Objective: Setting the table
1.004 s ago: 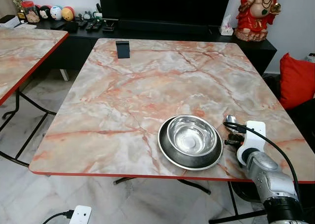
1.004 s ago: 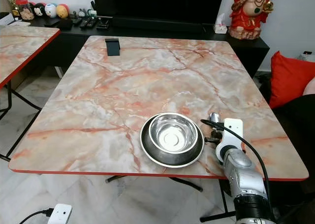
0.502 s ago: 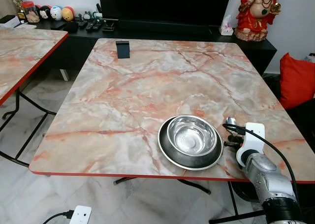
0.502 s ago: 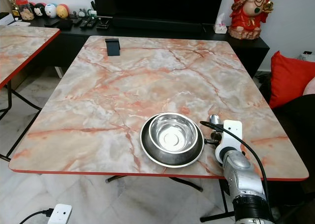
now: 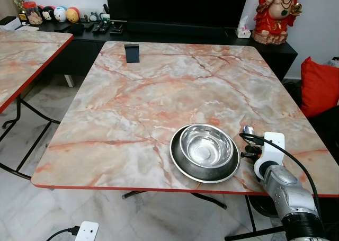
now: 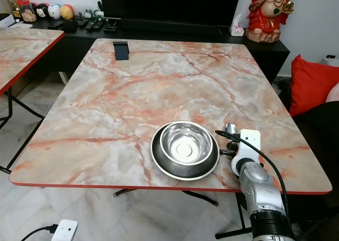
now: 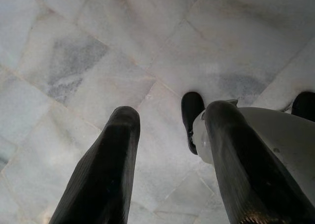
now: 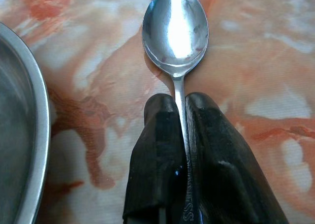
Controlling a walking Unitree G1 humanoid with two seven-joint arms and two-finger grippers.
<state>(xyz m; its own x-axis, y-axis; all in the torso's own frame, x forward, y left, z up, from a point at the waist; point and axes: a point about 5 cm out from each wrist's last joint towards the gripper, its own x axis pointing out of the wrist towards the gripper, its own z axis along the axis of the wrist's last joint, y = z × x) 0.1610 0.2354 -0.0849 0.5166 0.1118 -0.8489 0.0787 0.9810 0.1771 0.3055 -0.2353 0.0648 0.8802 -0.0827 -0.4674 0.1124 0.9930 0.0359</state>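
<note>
A steel bowl (image 5: 206,145) rests inside a steel plate (image 5: 180,163) near the front right of the marble table (image 5: 159,92). Just right of the plate my right gripper (image 5: 249,143) is low over the tabletop, shut on the handle of a steel spoon (image 8: 175,28). The spoon's bowl (image 5: 247,129) points away from me and lies on or just above the marble. The plate's rim (image 8: 29,130) is close beside the spoon. My left gripper (image 7: 170,130) hangs open over the pale tiled floor, holding nothing.
A small black stand (image 5: 132,52) sits at the table's far left. A second marble table (image 5: 21,61) is at the left. A dark cabinet with a red statue (image 5: 275,13) runs along the back. A red cushion (image 5: 318,85) lies to the right.
</note>
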